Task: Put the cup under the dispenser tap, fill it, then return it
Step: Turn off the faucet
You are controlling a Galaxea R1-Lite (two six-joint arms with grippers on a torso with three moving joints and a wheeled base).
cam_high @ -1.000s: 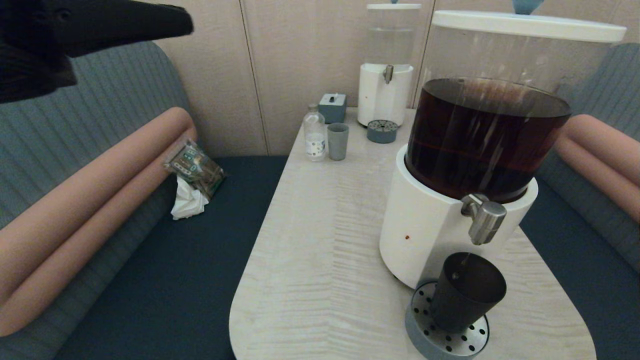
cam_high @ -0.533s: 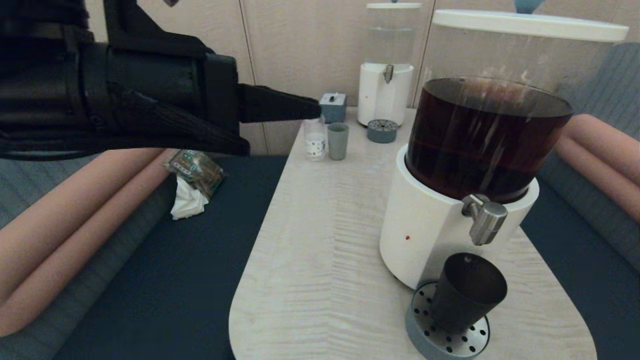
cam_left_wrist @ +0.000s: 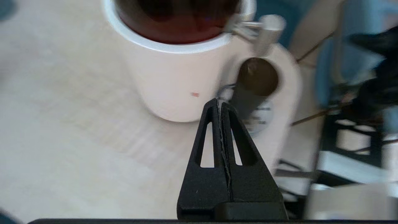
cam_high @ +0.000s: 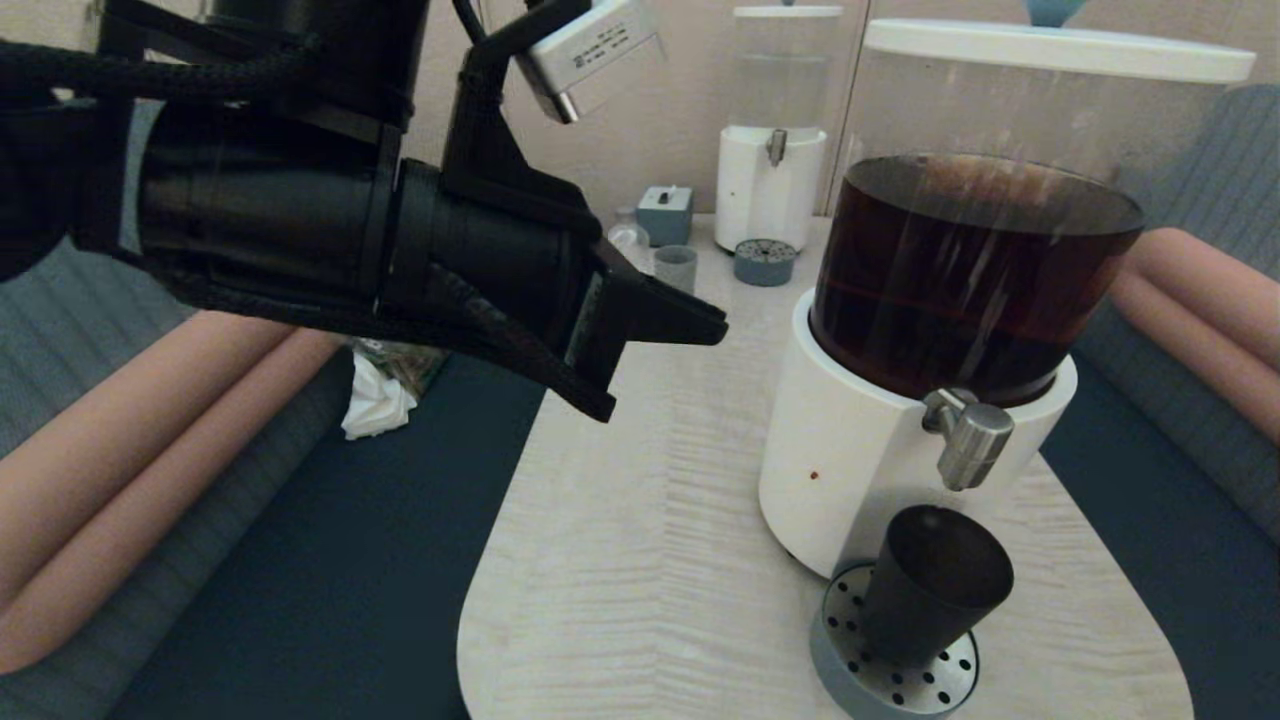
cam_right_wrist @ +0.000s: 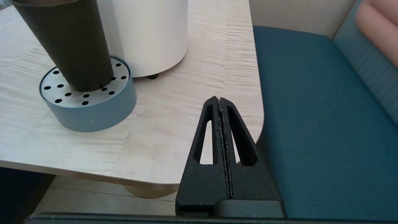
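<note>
Pale wood is seen on the table [cam_high: 640, 520], where the big dispenser [cam_high: 960, 250] full of brown drink is set. The left gripper [cam_high: 715, 328] is held in the air over the table, pinched tight on nothing. The cup [cam_high: 930, 590] is stood on the round drip tray [cam_high: 850, 675], under the dispenser tap [cam_high: 970, 440]. The right gripper [cam_right_wrist: 220, 100] is kept low by the table's edge, clenched and empty too.

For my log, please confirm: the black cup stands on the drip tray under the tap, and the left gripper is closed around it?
Not quite. The cup does stand on the drip tray under the tap, but the left gripper is shut on nothing, high above the table, as the head view shows.
</note>
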